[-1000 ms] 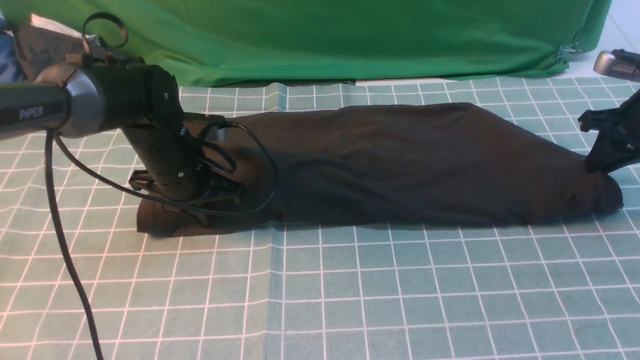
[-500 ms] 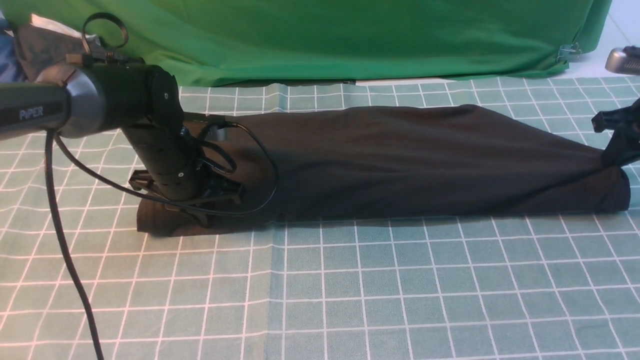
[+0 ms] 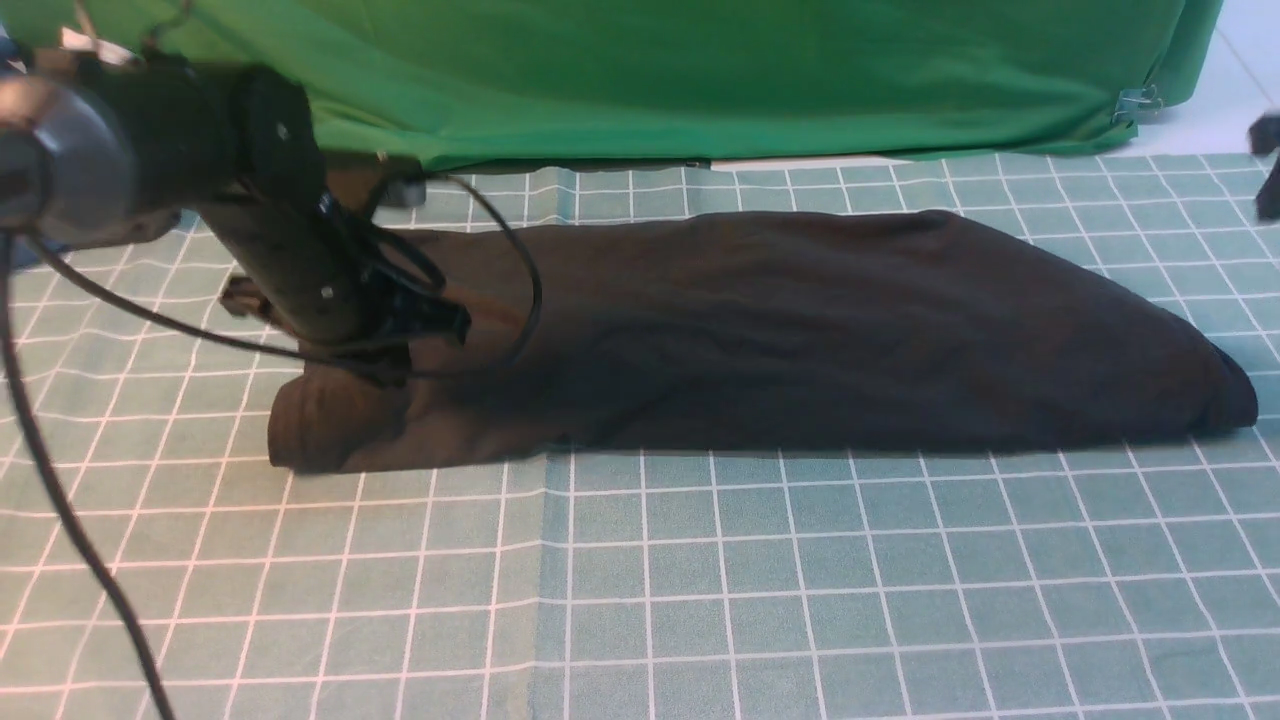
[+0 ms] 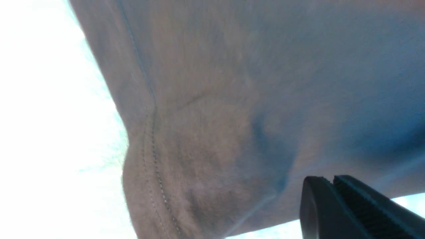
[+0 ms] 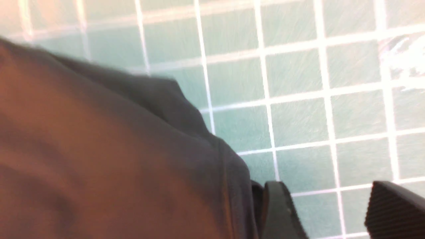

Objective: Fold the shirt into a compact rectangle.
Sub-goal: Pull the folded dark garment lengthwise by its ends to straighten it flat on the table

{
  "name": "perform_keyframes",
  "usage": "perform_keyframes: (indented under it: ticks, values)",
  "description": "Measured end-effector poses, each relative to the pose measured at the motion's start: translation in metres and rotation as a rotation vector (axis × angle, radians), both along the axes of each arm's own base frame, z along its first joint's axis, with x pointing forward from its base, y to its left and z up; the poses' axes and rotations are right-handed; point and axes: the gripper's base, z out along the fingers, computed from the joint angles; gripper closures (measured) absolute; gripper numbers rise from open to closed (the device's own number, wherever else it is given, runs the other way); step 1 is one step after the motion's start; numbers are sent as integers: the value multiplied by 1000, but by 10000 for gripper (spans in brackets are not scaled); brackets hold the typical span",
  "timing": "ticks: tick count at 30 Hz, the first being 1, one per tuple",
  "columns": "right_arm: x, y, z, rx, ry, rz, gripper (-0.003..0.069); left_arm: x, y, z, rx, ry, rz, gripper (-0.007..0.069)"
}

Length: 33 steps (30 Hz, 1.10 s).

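"Where's it lying now?"

"The black long-sleeved jersey shirt (image 3: 800, 330) is stretched out as one long band on the pale green checked tablecloth (image 3: 800, 580). It's just in front of the draped green backdrop cloth (image 3: 700, 70), with its long axis running along the backdrop's hem."

"And the claws?"

"The left claw (image 4: 327, 181) is clenched. From the creases running to its tips, I'd say it has a pinch of the shirt, at the end below the backdrop's left stretch. The right claw (image 5: 328, 199) has its jaws apart with only tablecloth between them. The shirt's other end lies just beside one finger, untouched."

"So which arm makes the next fold?"

"The left, I'd guess. The whole shirt runs away from it toward the backdrop's right corner, so carrying that end along the hem line would halve the band."

"Anything changed from a second ago?"

"Yes. The right claw was pinching the far end up then. It has let go and backed almost out of the front view, and that end has dropped flat. The left arm has risen, and its end is bunched."
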Motion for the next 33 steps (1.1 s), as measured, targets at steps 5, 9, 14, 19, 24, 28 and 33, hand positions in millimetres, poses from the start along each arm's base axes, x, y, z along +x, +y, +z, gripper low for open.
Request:
perform_keyframes:
  ticks: [5, 9, 14, 19, 24, 28, 33]
  values:
    - [-9, 36, 17, -8, 11, 118, 510, 1, -5, 10, -75, -44, 35, 617]
    - [-2, 66, -1, -2, 73, 221, 617, 7, -8, -3, -105, -33, 54, 617]
    - [14, 96, -51, 8, 191, 295, 634, 16, -9, -39, -93, 37, 63, 617]
    - [17, 84, -102, -16, 387, 263, 634, 15, -4, -63, -61, 123, 66, 617]
    - [14, 64, -99, -48, 381, 214, 637, 12, -2, -66, -60, 123, 77, 617]
    - [3, 36, -109, -85, 437, 156, 637, 10, -1, -67, -59, 112, 96, 617]
    - [-8, 11, -126, -84, 465, 92, 637, 9, 0, -67, -58, 107, 97, 617]
